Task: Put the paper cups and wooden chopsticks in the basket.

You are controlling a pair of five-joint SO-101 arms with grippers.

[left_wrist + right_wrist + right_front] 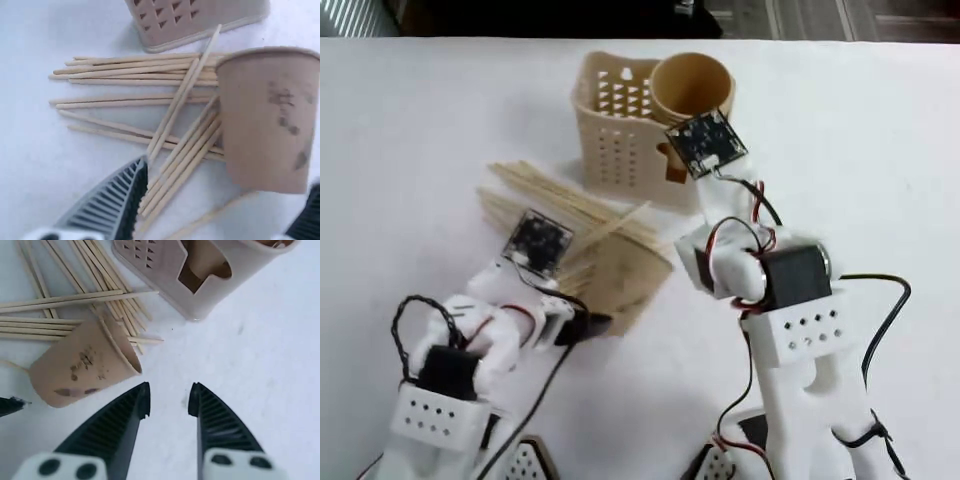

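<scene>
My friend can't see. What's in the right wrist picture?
A paper cup lies on its side on scattered chopsticks on a white table. The right gripper, open and empty, is near the cup's rim, with the basket farther off.

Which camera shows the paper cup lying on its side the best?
The right wrist view. There the brown paper cup lying on its side shows whole, open end included, on the wooden chopsticks. The left wrist view gives its side wall, close up. In the high view an arm partly covers it.
</scene>
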